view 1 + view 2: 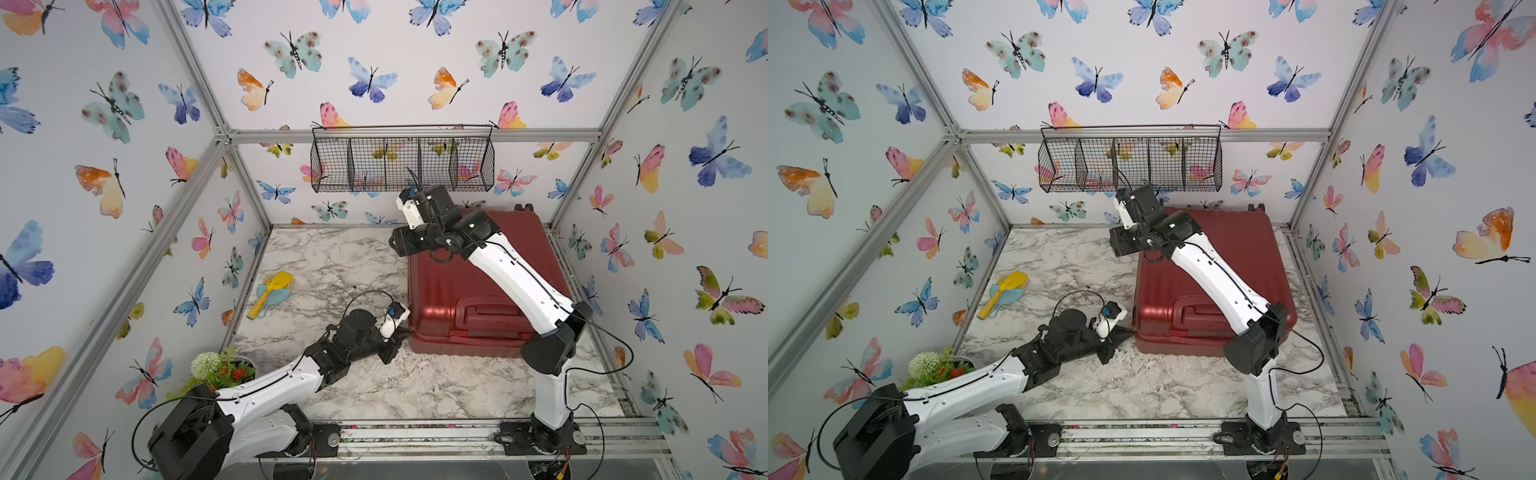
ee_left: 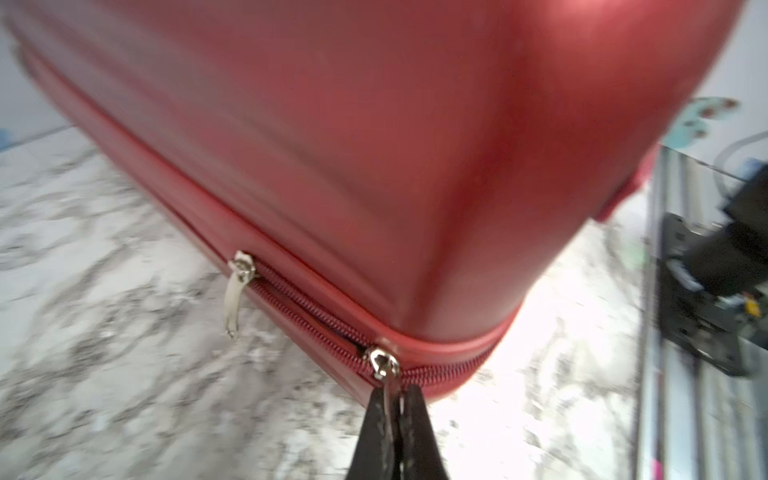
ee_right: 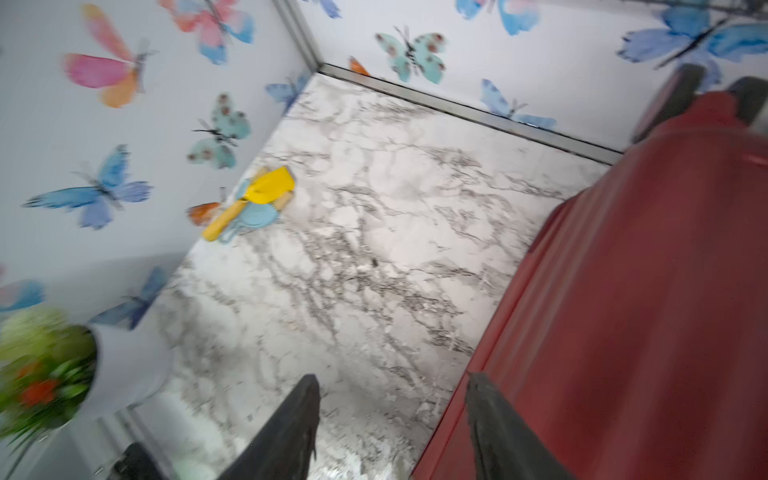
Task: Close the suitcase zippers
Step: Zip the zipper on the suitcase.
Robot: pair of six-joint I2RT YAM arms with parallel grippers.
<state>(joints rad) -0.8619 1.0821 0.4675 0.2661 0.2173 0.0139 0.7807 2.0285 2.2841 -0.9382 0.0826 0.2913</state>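
Nearest: noted left gripper (image 2: 395, 392) pinched together on a zipper pull (image 2: 383, 365) at suitcase (image 1: 440, 291) front-left corner; zippers (image 2: 307, 316) open from there to second pull (image 2: 239, 286). Farther: right gripper (image 3: 392, 376) fingers apart, empty, above suitcase's far left edge. Suitcase flat, right side of marble table (image 1: 332, 257).

A robot test cell: aluminium frame (image 1: 540, 136), butterfly-papered walls (image 1: 407, 75), marble-print tabletop (image 1: 415, 386).
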